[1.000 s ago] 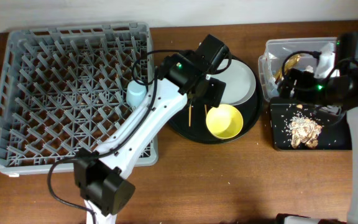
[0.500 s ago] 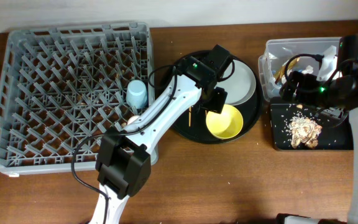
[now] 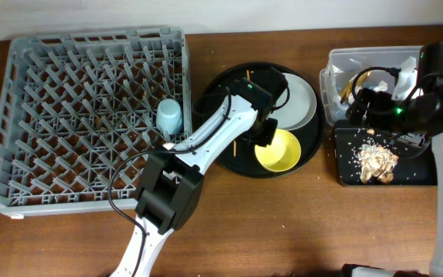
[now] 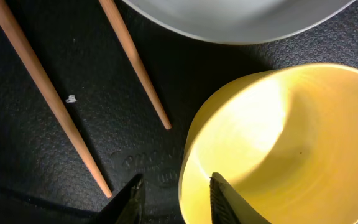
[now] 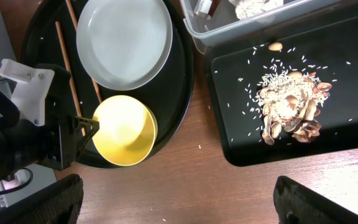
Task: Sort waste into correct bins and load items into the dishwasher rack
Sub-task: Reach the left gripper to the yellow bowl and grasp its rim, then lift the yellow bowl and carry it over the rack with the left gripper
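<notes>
Overhead: my left end effector [image 3: 265, 138] is over the round black tray [image 3: 223, 158], at the left rim of the yellow bowl [image 3: 281, 152]. The bowl stands on the tray's near side. The pale grey plate [image 3: 302, 104] is on the tray's far right part, partly under my arm. The chopsticks [image 3: 237, 146] lie on the tray's left part. The dishwasher rack [image 3: 68, 115] is left of the tray, with the light blue cup [image 3: 169, 117] in it on the side nearest the tray. The clear tub [image 3: 335, 77] and the black rectangular tray [image 3: 344, 175] are right of the round tray, and the food scraps [image 3: 379, 159] lie in the black one.

Left wrist: the end effector is partly open and straddles the bowl wall. One finger [image 4: 222, 199] is inside, the other is outside over the tray mat, and nothing is clamped yet. I can't tell if either finger touches the bowl.

I judge the bowl rigid, light and glossy, so slippery. I'd pinch the wall just below the rim, squarely, or it may tip or skid toward the plate.

Right wrist: the right end effector [image 5: 179, 208] has its fingers spread wide at the frame's bottom corners and is empty, high up, right of the round tray.
</notes>
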You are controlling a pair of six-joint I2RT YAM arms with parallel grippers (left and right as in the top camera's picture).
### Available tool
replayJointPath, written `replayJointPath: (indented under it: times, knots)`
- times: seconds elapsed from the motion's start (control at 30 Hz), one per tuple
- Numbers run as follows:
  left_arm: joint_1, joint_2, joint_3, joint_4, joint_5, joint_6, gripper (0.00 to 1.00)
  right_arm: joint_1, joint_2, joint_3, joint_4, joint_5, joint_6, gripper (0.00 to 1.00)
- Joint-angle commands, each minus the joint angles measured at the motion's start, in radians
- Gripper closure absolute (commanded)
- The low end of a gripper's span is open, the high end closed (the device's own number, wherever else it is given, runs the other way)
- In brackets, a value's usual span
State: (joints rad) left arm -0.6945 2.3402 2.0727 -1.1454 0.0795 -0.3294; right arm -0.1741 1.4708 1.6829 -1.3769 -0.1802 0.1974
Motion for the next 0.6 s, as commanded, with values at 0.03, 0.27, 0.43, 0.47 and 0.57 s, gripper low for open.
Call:
replayJointPath:
  times: [0.03,0.27,0.43,0.47,0.57]
  knots:
    - [0.003,0.017,-0.021,0.013,0.007,0.008,0.71,-0.003,0.001,0.004,0.0,0.016,-0.011,0.01]
    - [-0.003,0.017,-0.031,0.02,0.006,0.009,0.81,-0.003,0.001,0.004,0.0,0.016,-0.011,0.01]
    - [-0.003,0.018,-0.038,0.024,0.003,0.009,0.81,-0.003,0.001,0.004,0.0,0.016,-0.01,0.02]
    - [-0.003,0.018,-0.045,0.031,0.003,0.009,0.81,-0.003,0.001,0.004,0.0,0.016,-0.01,0.02]
    - [-0.003,0.018,-0.08,0.053,0.004,0.008,0.81,-0.003,0.001,0.004,0.0,0.016,-0.011,0.01]
